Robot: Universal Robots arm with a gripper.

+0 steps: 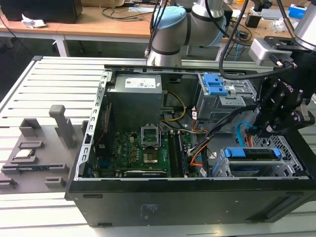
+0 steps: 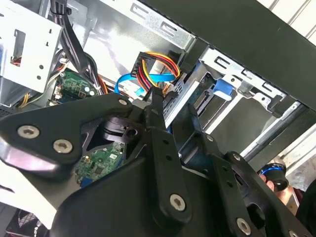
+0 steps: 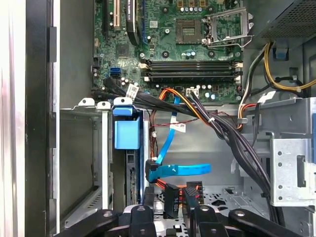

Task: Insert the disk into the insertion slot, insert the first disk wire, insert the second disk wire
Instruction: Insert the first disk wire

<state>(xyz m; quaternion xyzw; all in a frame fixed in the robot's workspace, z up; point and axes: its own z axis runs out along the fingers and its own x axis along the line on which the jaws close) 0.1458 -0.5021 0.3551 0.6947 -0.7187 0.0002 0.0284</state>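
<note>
Disk (image 1: 247, 152) sits in the insertion slot (image 1: 276, 168), at the near corner of the open computer case (image 1: 173, 202) on the exterior view's right. Blue carrier frame shows along the top edge of the disk. In the first wrist view the disk (image 3: 132, 182) is edge-on inside the slot (image 3: 101, 148), with the carrier's blue tab at the cage mouth.

Gripper (image 1: 266, 129) hangs inside the case just above the back end of the slot. Can't tell whether it's open, closed or gripping anything. In the second wrist view the gripper (image 2: 174, 111) points at the disk's connector end.

Blue data cable (image 3: 180, 170) runs across the case floor. Its plug end lies just beside the disk's rear edge, but can't tell if it's mated. Yellow/red/black power wires (image 2: 155, 64) loop next to the blue cable (image 2: 163, 77), right at the gripper tip.

Motherboard (image 1: 143, 148) is in the middle of the case and the power supply (image 1: 136, 98) is behind it. The taller cage with blue tabs (image 1: 217, 94) stands behind the gripper. The case sits on the slatted bench (image 1: 54, 84), with a grey fixture tray (image 1: 34, 153) on the exterior view's left.
</note>
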